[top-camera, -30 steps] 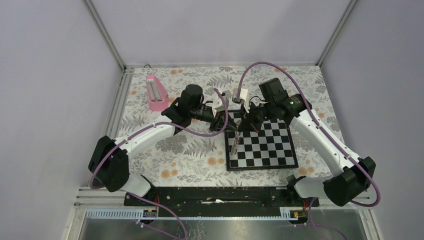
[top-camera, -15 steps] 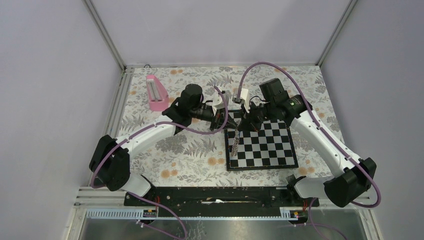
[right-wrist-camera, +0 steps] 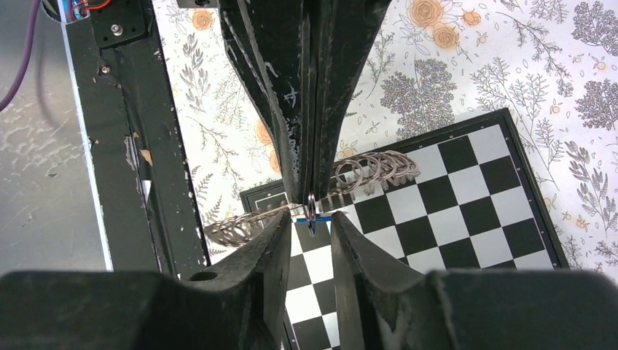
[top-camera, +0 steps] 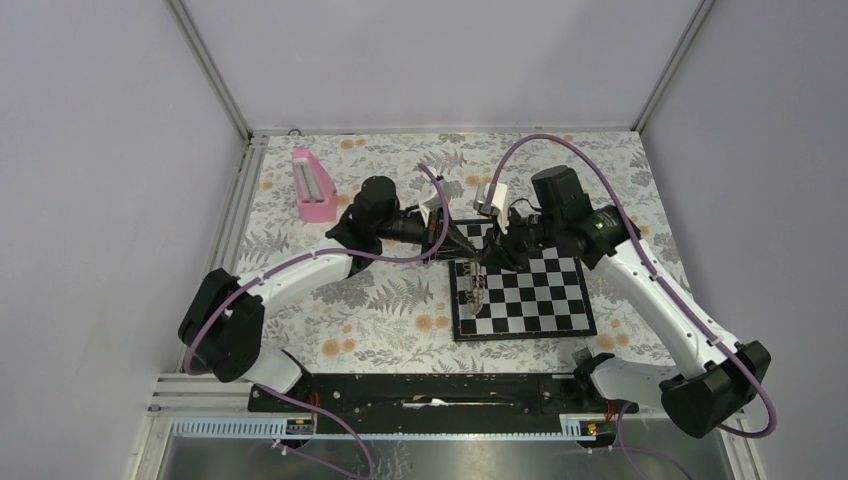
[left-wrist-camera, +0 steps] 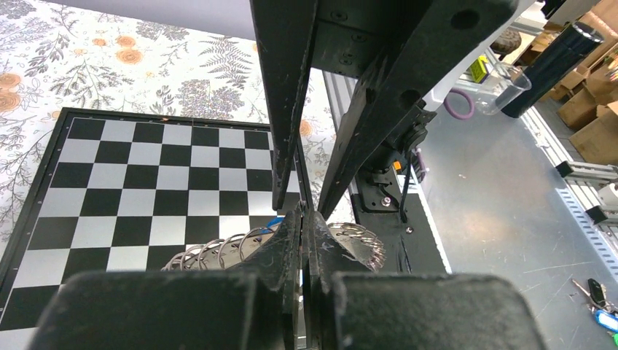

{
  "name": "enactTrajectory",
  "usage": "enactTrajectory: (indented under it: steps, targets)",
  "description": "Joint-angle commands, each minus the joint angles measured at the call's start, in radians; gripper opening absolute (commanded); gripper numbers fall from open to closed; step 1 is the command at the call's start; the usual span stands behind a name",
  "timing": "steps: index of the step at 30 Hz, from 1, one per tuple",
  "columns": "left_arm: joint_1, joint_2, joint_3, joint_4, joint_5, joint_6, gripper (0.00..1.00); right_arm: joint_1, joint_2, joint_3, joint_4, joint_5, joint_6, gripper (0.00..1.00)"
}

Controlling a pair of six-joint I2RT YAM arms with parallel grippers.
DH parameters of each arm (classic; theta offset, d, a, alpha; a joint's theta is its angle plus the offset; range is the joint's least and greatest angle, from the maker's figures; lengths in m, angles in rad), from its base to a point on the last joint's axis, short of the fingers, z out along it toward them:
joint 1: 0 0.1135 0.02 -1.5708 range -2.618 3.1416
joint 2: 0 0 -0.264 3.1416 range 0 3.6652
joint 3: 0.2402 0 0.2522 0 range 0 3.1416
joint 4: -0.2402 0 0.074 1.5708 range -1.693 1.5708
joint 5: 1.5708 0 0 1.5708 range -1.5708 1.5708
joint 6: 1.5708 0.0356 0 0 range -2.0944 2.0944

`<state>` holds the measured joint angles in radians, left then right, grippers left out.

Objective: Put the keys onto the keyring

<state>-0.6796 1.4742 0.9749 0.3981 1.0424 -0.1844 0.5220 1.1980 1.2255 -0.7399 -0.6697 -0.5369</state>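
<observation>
Where the keyring [right-wrist-camera: 368,169] is pinched by the left tool [left-wrist-camera: 304,219], the key [right-wrist-camera: 313,218] is bracketed just right of it by the right tool [right-wrist-camera: 311,232], grip unclear.

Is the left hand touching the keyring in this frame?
Touching. In the left wrist view the left hand is closed on the keyring, and the ring's coiled band comes out on both sides of it.

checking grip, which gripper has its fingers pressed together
The left gripper; its fingers pinch the keyring, while the right gripper shows a gap between its fingers.
</observation>
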Motion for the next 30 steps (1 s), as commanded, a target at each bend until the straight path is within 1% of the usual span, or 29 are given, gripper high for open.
enactTrajectory:
  steps: [1,3,7,10,19,30]
  targets:
    - [0.008,-0.043,0.002,0.139,0.032,-0.075,0.0,0.009,-0.021,-0.018,0.032,0.009,-0.03,0.32]
    - [0.009,-0.043,0.002,0.148,0.03,-0.084,0.0,0.009,-0.024,-0.024,0.036,0.009,-0.032,0.28]
    - [0.012,-0.038,-0.002,0.173,0.023,-0.105,0.0,0.009,-0.028,-0.038,0.041,0.006,-0.035,0.1]
    - [0.014,-0.036,-0.002,0.185,0.006,-0.121,0.0,0.008,-0.033,-0.045,0.046,0.002,-0.032,0.04]
    - [0.014,-0.022,-0.026,0.252,-0.114,-0.221,0.0,0.008,-0.021,-0.055,0.098,0.03,0.037,0.03]
    - [0.014,0.008,-0.022,0.219,-0.252,-0.252,0.0,0.009,-0.009,-0.067,0.151,0.085,0.09,0.05]
